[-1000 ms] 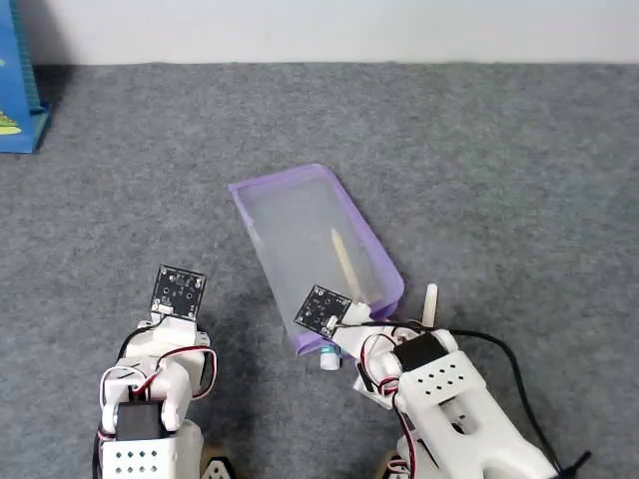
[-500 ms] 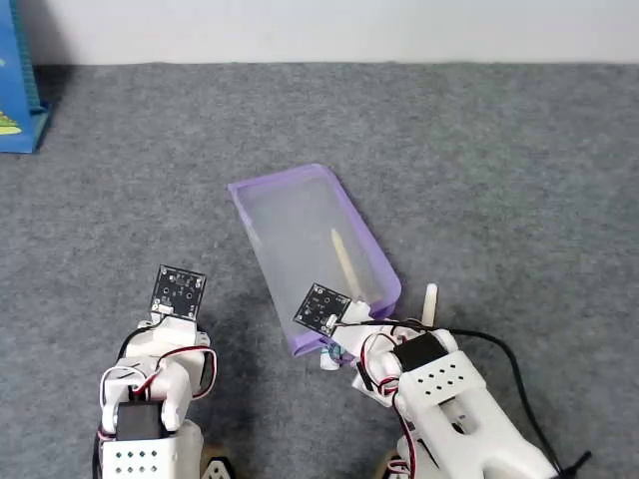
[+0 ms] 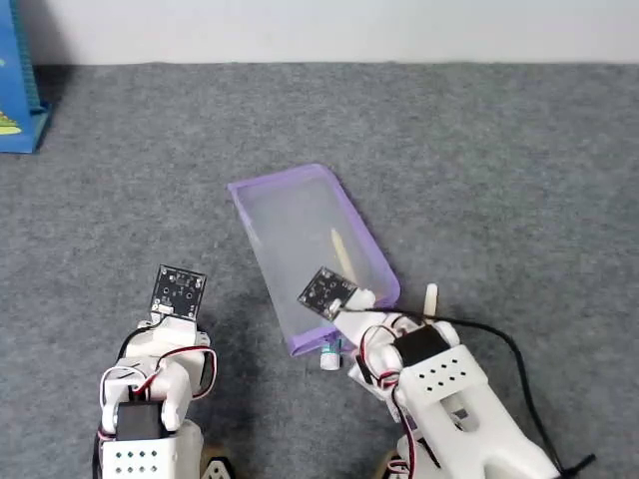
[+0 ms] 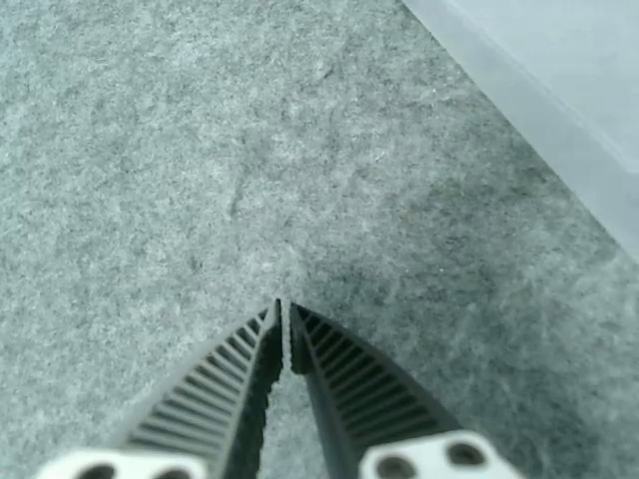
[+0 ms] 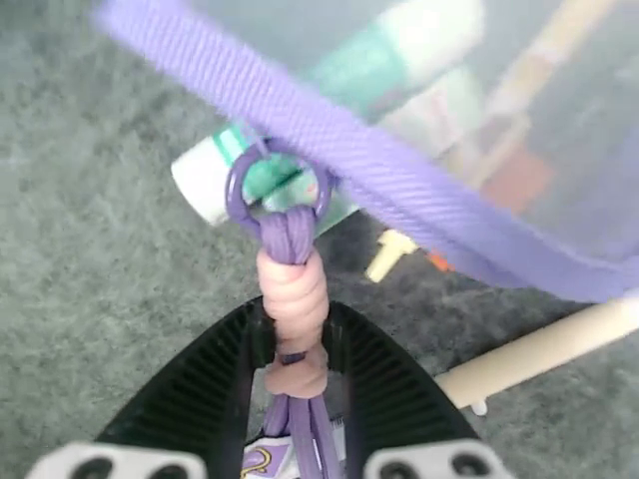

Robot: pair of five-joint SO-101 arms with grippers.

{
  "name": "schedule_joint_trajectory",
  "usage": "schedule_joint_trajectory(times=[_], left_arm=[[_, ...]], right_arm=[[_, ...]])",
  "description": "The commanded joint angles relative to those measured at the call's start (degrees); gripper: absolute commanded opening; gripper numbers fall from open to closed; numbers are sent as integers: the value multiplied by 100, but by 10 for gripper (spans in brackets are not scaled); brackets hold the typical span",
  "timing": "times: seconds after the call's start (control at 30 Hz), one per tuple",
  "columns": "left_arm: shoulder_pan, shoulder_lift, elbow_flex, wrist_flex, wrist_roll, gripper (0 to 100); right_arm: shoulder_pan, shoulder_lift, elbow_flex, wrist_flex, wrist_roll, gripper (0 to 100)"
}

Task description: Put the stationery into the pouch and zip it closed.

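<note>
You're working on a grey felt table [image 3: 519, 180] with a white wall [image 3: 329, 30] along its far edge and a blue box [image 3: 18, 90] in the far corner.

From above, the purple-edged see-through pouch [image 3: 300, 235] lies slantwise mid-table with a pale pencil [image 3: 342, 254] inside. A white and green tube [image 3: 329, 360] pokes out at its near end. A wooden stick [image 3: 430, 298] lies on the felt just beside the pouch. Your right arm [image 3: 434, 384] sits at that near end, and your left arm [image 3: 150, 399] is well apart from the pouch.

On the left wrist camera, the left gripper [image 4: 285, 311] has its fingers pressed together over bare felt.

On the right wrist camera, the right gripper [image 5: 295, 317] pinches the pink knot of the zipper pull [image 5: 292, 289]. The pull's purple ring hangs from the pouch's edge, with the tube just behind it.
</note>
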Motion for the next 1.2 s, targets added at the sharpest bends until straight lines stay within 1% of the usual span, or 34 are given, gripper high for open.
schedule_joint_trajectory(times=[0.0, 0.13, 0.33, 0.6, 0.67, 0.77, 0.8, 0.87, 0.93, 1.03, 1.17], left_arm=[[9, -62, -66, 26, -26, 14], [9, -62, -66, 26, -26, 14], [35, -62, -66, 26, -26, 14], [0, -62, -207, 26, -35, 14], [220, -62, -365, 0, -18, 15], [800, -62, -585, -62, 18, 15], [949, -62, -673, -53, 114, 15], [1152, -62, -848, -44, 712, 17], [1275, -62, -1033, -9, 1125, 57], [1275, -62, -1262, -9, 1415, 181], [1327, -62, -1481, 97, 1855, 329]], right_arm=[[22, -163, -545, 224, -202, 10], [31, -769, -580, 382, -202, 10], [13, -2079, -580, 690, -202, 10], [4, -3398, -598, 664, -396, 10], [4, -3556, -686, 664, -396, 10], [4, -3741, -835, 576, -404, 10], [-4, -3776, -879, 505, -404, 10], [-4, -3785, -941, 312, -413, 10], [-31, -3785, -941, 66, -501, 10], [-303, -3785, -905, -92, -703, 10], [-752, -3785, -914, -101, -738, 10]])
